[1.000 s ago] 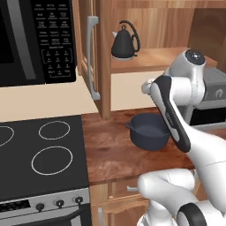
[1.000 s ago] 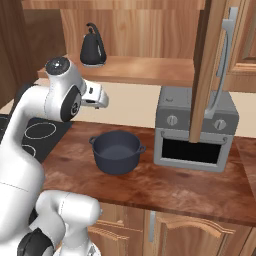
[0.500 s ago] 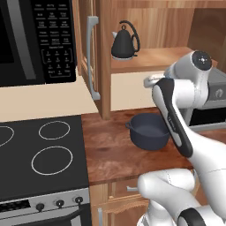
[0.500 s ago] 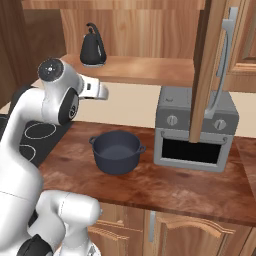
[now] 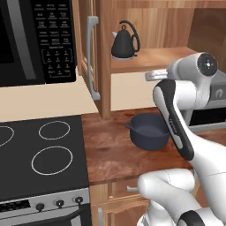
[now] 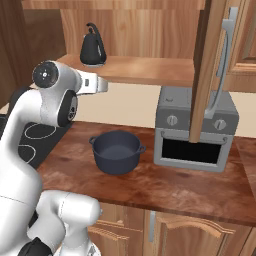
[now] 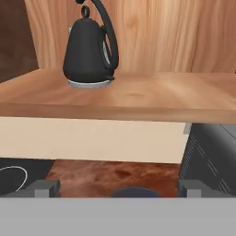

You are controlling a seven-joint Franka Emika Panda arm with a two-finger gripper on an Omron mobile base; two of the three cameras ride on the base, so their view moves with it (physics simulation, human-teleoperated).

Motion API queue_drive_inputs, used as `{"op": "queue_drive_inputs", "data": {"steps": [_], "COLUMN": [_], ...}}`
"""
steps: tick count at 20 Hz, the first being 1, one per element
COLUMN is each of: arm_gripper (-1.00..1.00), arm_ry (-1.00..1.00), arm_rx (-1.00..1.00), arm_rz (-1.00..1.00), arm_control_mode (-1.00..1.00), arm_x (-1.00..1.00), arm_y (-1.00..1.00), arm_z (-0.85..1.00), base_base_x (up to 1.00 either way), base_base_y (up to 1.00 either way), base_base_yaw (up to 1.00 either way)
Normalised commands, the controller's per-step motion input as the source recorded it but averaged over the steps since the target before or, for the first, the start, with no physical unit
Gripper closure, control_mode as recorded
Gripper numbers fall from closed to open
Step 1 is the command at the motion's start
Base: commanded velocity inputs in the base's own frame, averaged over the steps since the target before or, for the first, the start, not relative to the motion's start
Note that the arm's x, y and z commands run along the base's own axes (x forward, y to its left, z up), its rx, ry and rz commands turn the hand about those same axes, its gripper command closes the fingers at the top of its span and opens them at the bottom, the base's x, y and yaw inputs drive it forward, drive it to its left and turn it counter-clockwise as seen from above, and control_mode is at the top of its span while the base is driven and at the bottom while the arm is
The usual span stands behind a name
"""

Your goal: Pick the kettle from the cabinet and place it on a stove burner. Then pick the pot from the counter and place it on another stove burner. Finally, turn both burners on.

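The black kettle [image 5: 122, 42] [image 6: 93, 47] [image 7: 89, 48] stands upright at the left end of the open cabinet's shelf [image 5: 152, 58] [image 7: 138, 94]. My gripper [image 5: 153, 76] [image 6: 103, 85] [image 7: 117, 188] hangs in front of the shelf edge, just below shelf height and right of the kettle. It is open, with nothing between its fingertips [image 7: 46, 186]. The dark blue-grey pot [image 5: 150, 131] [image 6: 116, 151] sits on the reddish-brown counter [image 5: 110, 154] below the arm. The black cooktop [image 5: 26, 176] lies to the left, its small stove burner [image 5: 54, 129] at the back.
A black microwave [image 5: 35, 39] hangs above the stove. One cabinet door [image 5: 95, 53] stands open left of the kettle. Another open door [image 6: 212, 75] hangs in front of the grey toaster oven [image 6: 192, 132]. Stove knobs [image 5: 57, 203] line the front.
The arm has lifted the hand a little, bringing it closer to the shelf edge. The jaws have stayed open. Kettle and pot have not moved.
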Motion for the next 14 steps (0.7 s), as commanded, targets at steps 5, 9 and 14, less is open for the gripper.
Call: {"op": "queue_drive_inputs", "data": {"steps": [5,9,14], "arm_gripper": [-1.00,-1.00,-1.00], "arm_ry": [-0.14,-0.13,-0.09], "arm_rx": [-0.01,0.00,0.00], "arm_rz": [0.00,0.00,0.00], "arm_control_mode": [-1.00,-1.00,-1.00], "arm_x": [0.00,0.00,0.00], "arm_y": [-0.01,0.00,0.00], "arm_z": [0.31,0.31,0.29], "base_base_x": [0.00,0.00,0.00], "base_base_y": [0.00,0.00,0.00], "base_base_yaw": [0.00,0.00,0.00]}}
